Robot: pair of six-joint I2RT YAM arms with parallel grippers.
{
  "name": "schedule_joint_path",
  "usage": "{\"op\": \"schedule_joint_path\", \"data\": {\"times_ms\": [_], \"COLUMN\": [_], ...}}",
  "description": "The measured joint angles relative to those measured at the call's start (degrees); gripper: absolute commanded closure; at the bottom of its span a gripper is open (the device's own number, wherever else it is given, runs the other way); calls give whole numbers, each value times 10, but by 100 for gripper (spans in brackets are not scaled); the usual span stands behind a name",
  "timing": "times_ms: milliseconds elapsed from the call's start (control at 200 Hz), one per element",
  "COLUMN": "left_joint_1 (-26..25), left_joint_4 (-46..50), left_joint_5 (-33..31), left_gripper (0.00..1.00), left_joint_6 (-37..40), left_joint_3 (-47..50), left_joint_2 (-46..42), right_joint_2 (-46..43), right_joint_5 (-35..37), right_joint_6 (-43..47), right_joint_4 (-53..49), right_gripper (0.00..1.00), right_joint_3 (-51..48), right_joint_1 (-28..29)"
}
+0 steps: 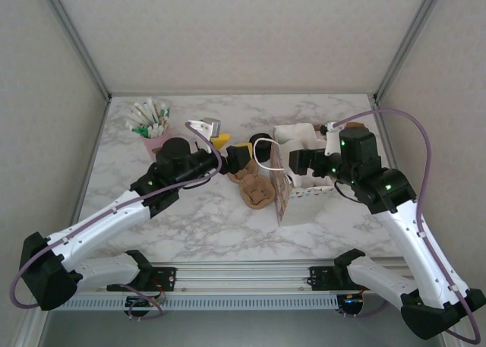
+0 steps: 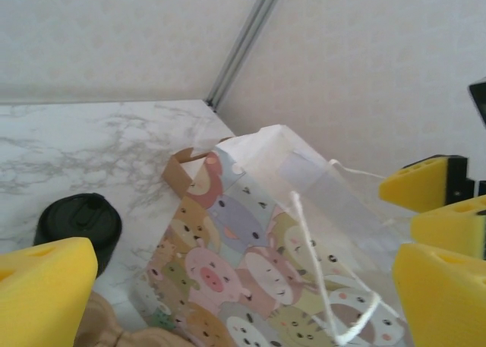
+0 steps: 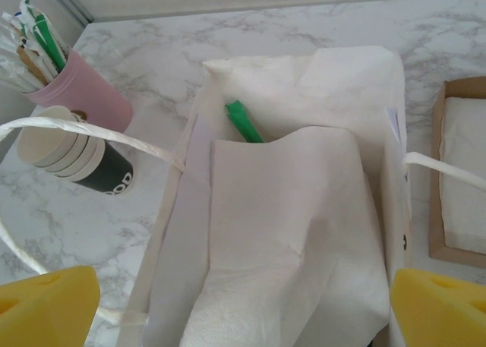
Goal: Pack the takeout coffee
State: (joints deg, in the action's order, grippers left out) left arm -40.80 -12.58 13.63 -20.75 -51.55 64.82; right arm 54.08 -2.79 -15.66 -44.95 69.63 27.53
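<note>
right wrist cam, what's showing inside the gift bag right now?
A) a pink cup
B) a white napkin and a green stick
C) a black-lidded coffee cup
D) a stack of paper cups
B: looking down into the open gift bag, a white napkin lies inside it and a green stick pokes up behind the napkin's top edge; no cup of any kind shows in there.
</note>
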Motion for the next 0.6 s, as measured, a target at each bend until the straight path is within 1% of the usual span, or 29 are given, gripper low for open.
{"op": "schedule_joint_path", "data": {"times_ms": [185, 315, 471, 601], "left_joint_1": [0, 0, 0, 0], "left_joint_4": [-39, -66, -69, -68], "left_joint_5": [-33, -57, -83, -92], "left_gripper": [0, 0, 0, 1], "left_joint_6": [30, 47, 59, 65], "left_joint_3": [11, 9, -16, -44], "left_joint_2": [8, 29, 77, 106], "right_joint_2": [-1, 31, 83, 93], "right_joint_5": [16, 17, 18, 17], "right_joint_6": [8, 23, 51, 72], "right_joint_4": [50, 82, 98, 104], "right_gripper": [1, 1, 1, 1], "right_joint_3": [-31, -31, -18, -9], "right_joint_1": [0, 0, 0, 0]}}
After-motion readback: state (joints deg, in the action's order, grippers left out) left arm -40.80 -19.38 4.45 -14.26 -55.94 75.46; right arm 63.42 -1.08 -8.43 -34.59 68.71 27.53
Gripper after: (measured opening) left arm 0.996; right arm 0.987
